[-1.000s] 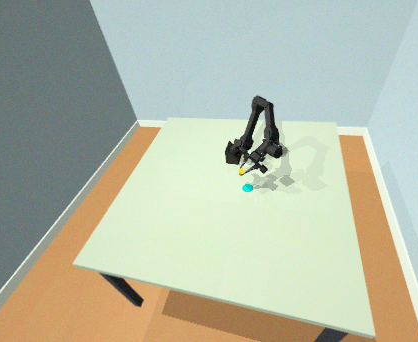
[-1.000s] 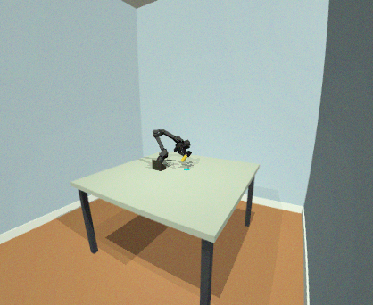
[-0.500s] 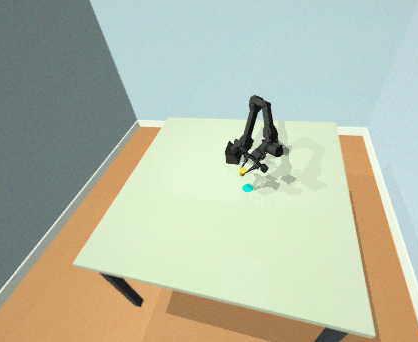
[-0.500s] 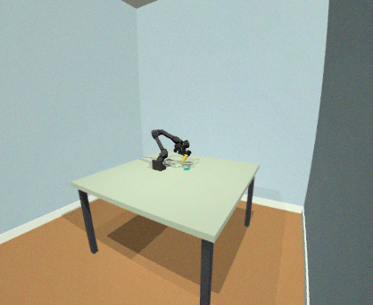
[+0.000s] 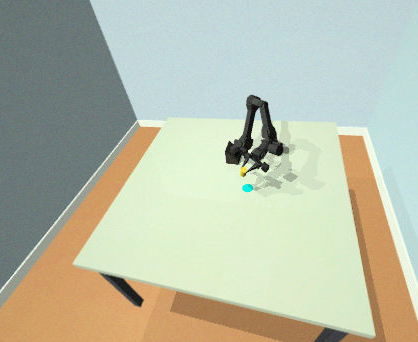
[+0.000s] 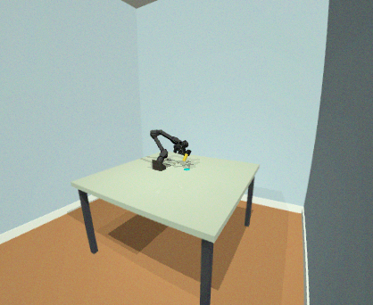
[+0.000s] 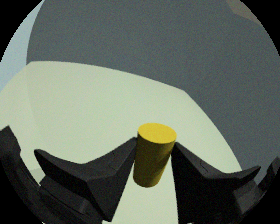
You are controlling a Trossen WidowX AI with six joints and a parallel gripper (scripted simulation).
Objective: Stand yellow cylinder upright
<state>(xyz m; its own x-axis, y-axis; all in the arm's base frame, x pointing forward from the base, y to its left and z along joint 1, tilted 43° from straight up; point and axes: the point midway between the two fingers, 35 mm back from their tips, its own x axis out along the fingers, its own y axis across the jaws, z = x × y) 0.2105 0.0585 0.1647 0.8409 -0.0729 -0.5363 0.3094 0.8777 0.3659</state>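
The yellow tall cylinder [image 5: 243,172] [image 6: 185,158] [image 7: 153,160] is held in the air between the fingertips, close to upright but leaning somewhat in the exterior view. My gripper [image 5: 245,170] [image 6: 186,154] [image 7: 155,144] is shut on it, one finger on each side in the wrist view. The cyan circle [image 5: 247,188] [image 6: 186,169] lies flat on the table, uncovered. In the top and exterior views the cylinder appears above the circle in the picture, with a gap between them. The circle does not show in the wrist view.
The pale green table [image 5: 206,235] [image 6: 161,192] [image 7: 91,100] carries the arm's base [image 5: 232,153] [image 6: 159,165] near the circle. The arm's shadows fall on the table beside the circle. The table's edges show in the wrist view, with a dark grey wall beyond.
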